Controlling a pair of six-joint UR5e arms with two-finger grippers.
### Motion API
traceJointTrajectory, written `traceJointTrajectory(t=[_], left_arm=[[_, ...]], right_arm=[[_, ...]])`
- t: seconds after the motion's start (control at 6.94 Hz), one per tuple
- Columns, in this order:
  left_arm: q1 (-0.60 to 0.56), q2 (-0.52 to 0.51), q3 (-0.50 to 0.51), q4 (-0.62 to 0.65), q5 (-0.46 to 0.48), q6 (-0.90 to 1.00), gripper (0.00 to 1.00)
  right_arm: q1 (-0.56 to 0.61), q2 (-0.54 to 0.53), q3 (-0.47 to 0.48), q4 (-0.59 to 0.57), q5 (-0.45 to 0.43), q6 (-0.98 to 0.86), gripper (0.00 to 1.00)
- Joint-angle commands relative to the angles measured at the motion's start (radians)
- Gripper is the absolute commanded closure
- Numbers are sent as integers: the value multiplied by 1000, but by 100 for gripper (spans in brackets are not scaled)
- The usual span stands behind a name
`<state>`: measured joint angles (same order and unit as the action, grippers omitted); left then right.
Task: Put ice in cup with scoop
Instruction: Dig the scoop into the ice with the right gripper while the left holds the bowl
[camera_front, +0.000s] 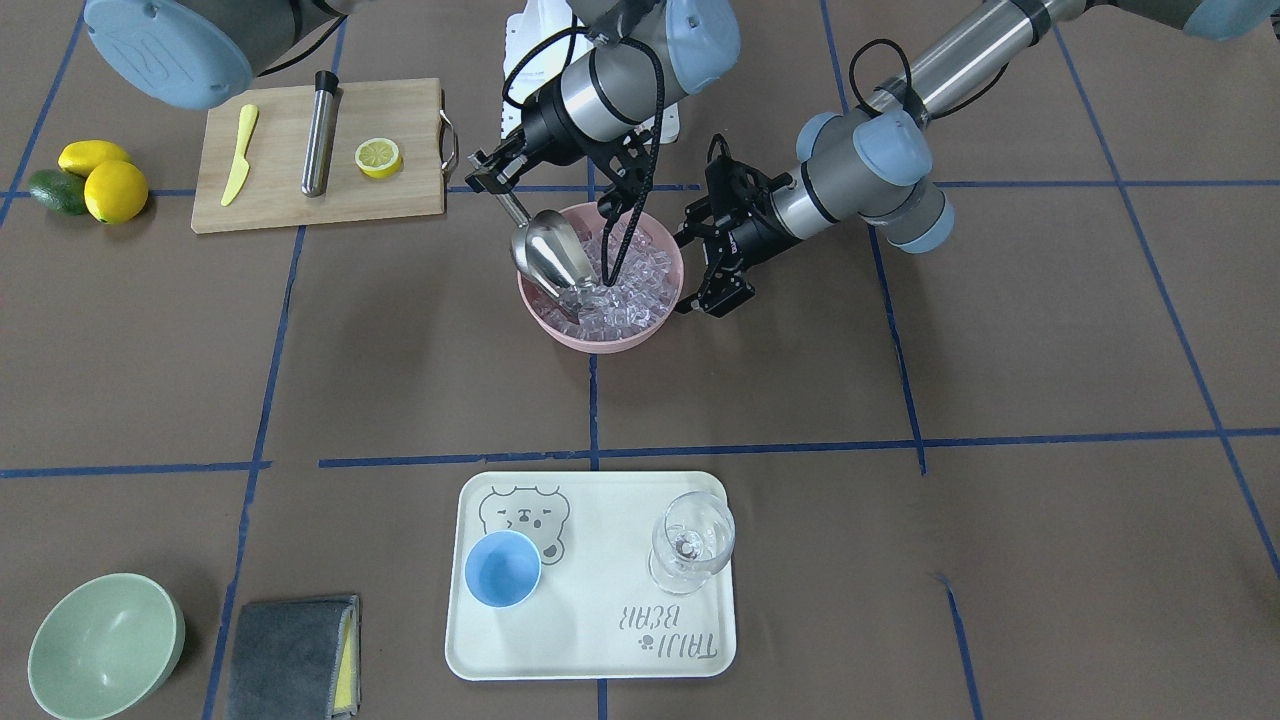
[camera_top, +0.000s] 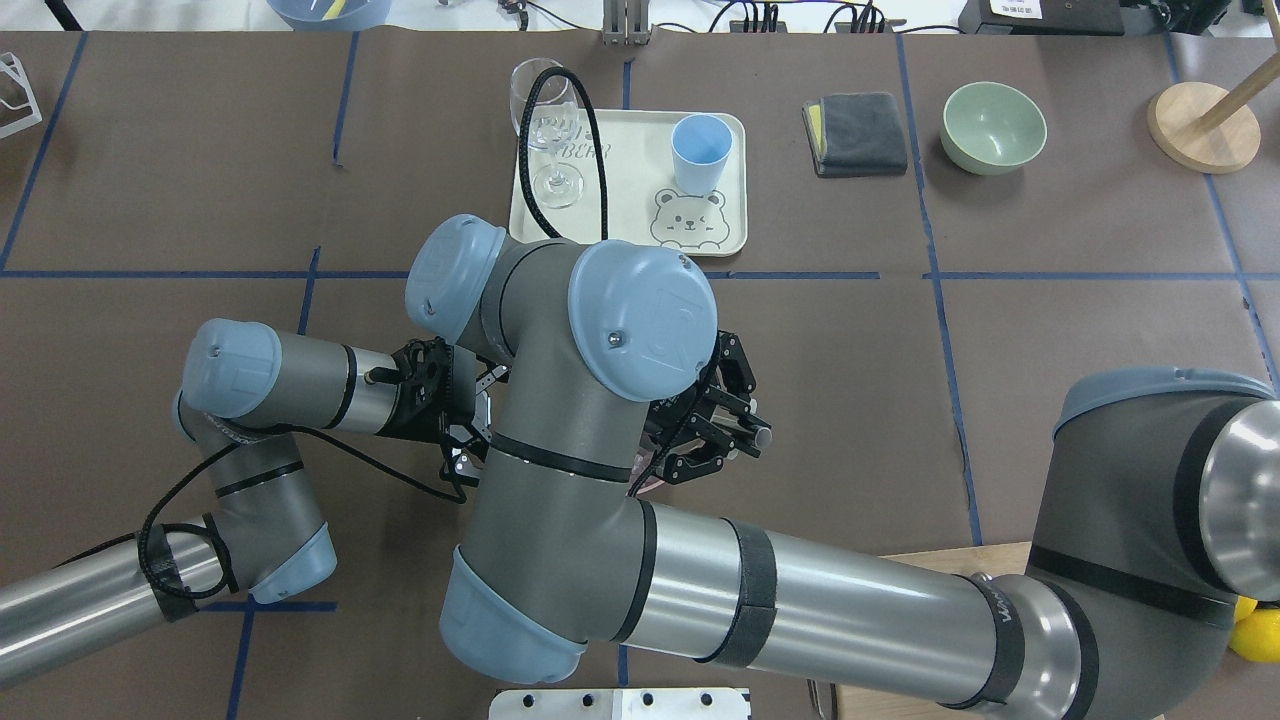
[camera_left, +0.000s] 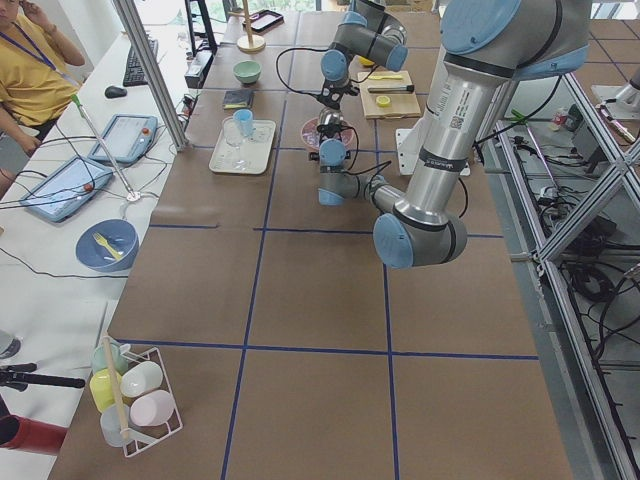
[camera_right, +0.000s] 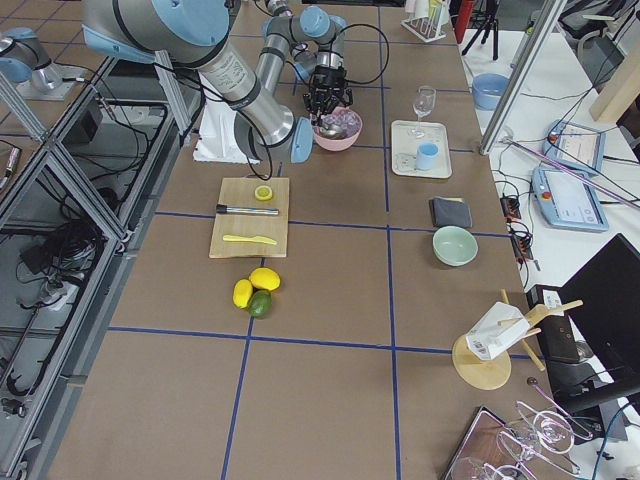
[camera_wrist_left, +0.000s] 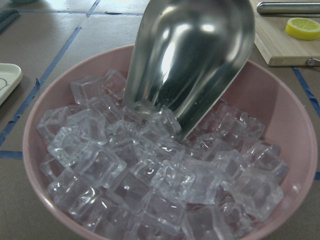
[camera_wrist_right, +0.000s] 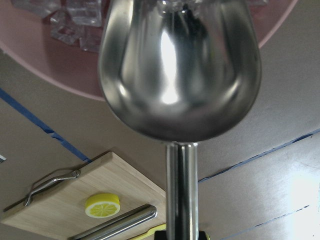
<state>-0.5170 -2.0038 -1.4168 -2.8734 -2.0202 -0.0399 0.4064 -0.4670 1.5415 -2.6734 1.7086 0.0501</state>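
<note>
My right gripper (camera_front: 495, 180) is shut on the thin handle of the steel scoop (camera_front: 550, 255). The scoop tilts down into the pink bowl (camera_front: 600, 340), its tip dug into the ice (camera_front: 630, 290). The left wrist view shows the scoop (camera_wrist_left: 190, 65) on the ice cubes (camera_wrist_left: 150, 175). The right wrist view shows the trough (camera_wrist_right: 180, 75) from behind. My left gripper (camera_front: 695, 272) is open right beside the bowl's rim. The light-blue cup (camera_front: 503, 568) stands empty on the cream tray (camera_front: 600, 650), also in the overhead view (camera_top: 700, 150).
A clear wine glass (camera_front: 692, 540) stands on the tray beside the cup. A cutting board (camera_front: 280, 205) holds a yellow knife, a steel cylinder and a lemon half. Lemons and an avocado (camera_front: 90, 180), a green bowl (camera_front: 105, 645) and a grey cloth (camera_front: 290, 655) lie at the sides.
</note>
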Motion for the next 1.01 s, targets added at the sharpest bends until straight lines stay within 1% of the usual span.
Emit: traceJointTrajectory(t=[0.0,0.29,0.43,0.72,0.86], left_arm=[[0,-1,-1,0,0,0,0],[0,-1,-1,0,2,0,0],[0,-1,-1,0,2,0,0],[0,-3,-1,0,2,0,0],[2,-3,-1,0,2,0,0]], right_arm=[[-8,-25,5,75,-32,10,100],[-11,-42,12,121,-38,13,100],[-15,-65,53,122,-40,13,100],[-24,-177,202,162,-50,13,100],[-29,-203,222,196,-53,14,100]])
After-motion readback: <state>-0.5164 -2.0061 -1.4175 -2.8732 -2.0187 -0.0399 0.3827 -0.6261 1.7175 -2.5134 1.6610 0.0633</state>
